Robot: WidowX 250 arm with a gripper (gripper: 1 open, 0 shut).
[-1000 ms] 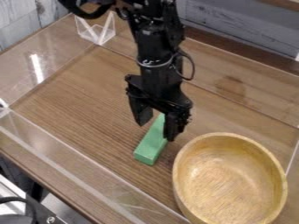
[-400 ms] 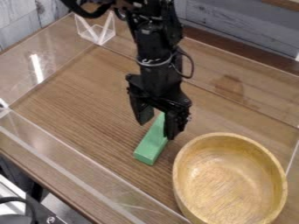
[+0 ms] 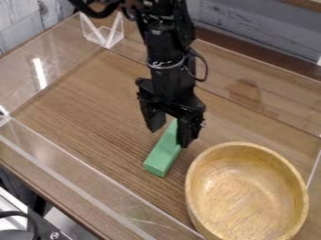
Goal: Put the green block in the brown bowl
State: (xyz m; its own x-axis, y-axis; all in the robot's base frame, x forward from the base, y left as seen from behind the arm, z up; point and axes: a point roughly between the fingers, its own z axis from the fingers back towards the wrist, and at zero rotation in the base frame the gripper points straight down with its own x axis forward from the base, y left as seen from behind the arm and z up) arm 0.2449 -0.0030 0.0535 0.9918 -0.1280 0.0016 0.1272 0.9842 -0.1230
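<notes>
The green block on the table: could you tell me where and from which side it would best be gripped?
Grip the green block across its narrow width, on its two long sides near the far end, coming straight down from above. It lies flat on the wooden table, so only the underside is blocked. The open gripper already straddles that end, clear of the brown bowl.

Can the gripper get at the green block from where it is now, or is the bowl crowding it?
Probably yes. The gripper is open and pointing down, its fingers straddling the far end of the green block. The brown bowl lies beside the block's near end, apart from the fingers.
</notes>
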